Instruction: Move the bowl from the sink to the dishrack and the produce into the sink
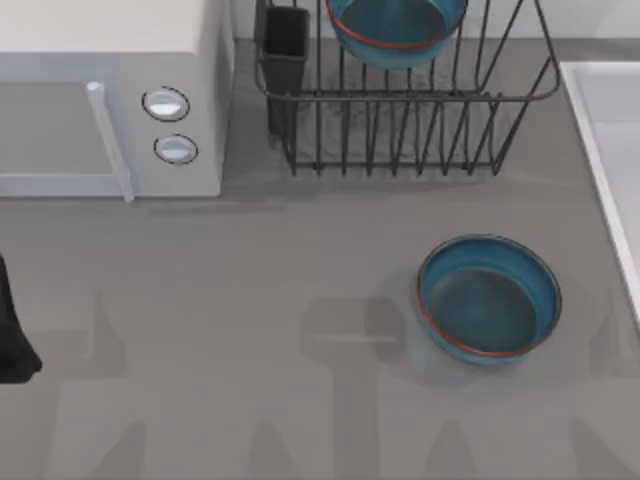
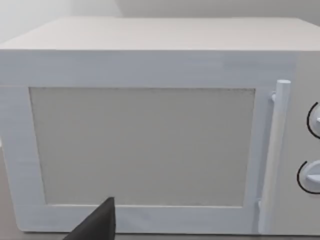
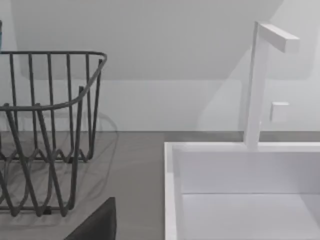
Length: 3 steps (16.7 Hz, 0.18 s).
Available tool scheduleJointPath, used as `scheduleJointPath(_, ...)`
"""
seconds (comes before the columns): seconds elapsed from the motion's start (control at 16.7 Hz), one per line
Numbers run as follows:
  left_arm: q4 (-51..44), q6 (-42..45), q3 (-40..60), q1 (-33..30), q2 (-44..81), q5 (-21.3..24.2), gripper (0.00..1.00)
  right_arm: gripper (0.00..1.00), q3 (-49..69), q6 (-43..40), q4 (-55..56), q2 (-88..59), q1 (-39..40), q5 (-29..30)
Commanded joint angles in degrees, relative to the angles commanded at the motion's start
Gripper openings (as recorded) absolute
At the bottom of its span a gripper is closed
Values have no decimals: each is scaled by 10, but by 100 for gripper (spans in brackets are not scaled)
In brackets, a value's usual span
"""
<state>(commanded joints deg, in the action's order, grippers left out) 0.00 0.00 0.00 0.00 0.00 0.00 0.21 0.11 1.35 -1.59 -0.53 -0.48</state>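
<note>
1 bowl (image 1: 397, 28) sits in the dishrack (image 1: 405, 110); another (image 1: 488, 297) rests on the counter (image 1: 250, 330) near the sink (image 1: 600, 150). Produce step seems next. Pincer states: cannot tell.

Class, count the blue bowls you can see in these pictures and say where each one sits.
2. One blue bowl sits on the grey table, right of centre beside the sink. The other bowl rests in the dishrack at the back. Others could be hidden.

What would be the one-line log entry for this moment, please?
blue glazed bowl: in dark wire dishrack | second blue bowl: on grey table, left of white sink | white microwave: table's left
</note>
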Motion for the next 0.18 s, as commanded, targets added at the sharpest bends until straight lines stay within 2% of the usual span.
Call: scheduleJointPath(0.18,0,0,0,0,0,0,100,100,-2,-1,-13,16,5,5)
